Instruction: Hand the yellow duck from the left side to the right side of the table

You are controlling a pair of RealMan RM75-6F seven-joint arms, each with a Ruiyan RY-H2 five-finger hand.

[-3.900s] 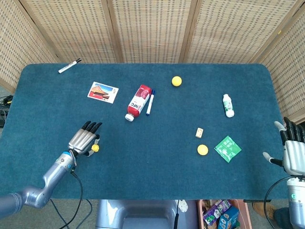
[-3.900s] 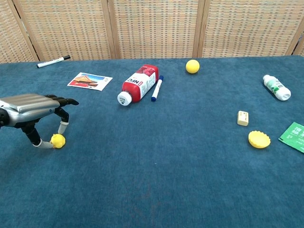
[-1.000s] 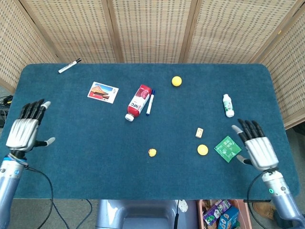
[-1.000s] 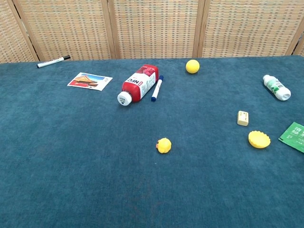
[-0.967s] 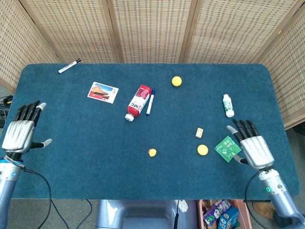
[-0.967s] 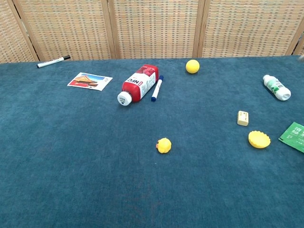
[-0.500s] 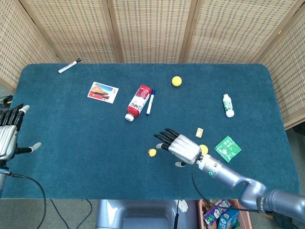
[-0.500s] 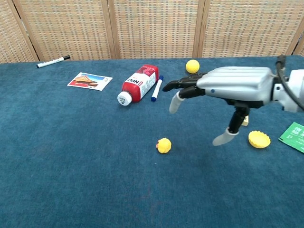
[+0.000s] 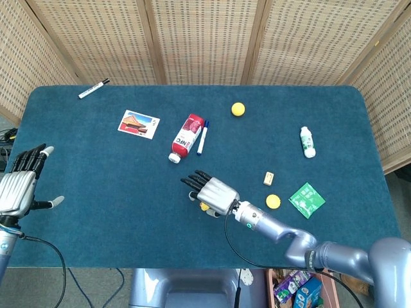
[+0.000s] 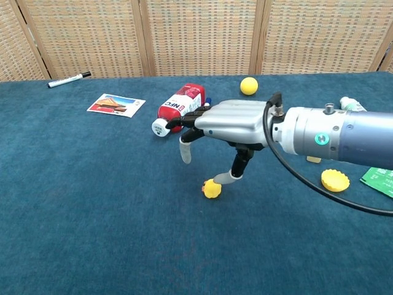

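Head view, right robot hand (image 9: 214, 191) spread above half-hidden yellow duck (image 9: 204, 206), grasp unclear, left robot hand (image 9: 18, 185) open.

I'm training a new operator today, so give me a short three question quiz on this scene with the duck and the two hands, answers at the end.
1. True or false: the right hand has lifted the yellow duck off the table.
2. Which object lies beside the red bottle: A) a blue pen, B) a green packet, C) a yellow ball?
3. Fill in: the left hand is at the table's ____ edge, holding nothing.

Key: 1 false, the duck sits on the cloth under the hand; 2 A; 3 left.
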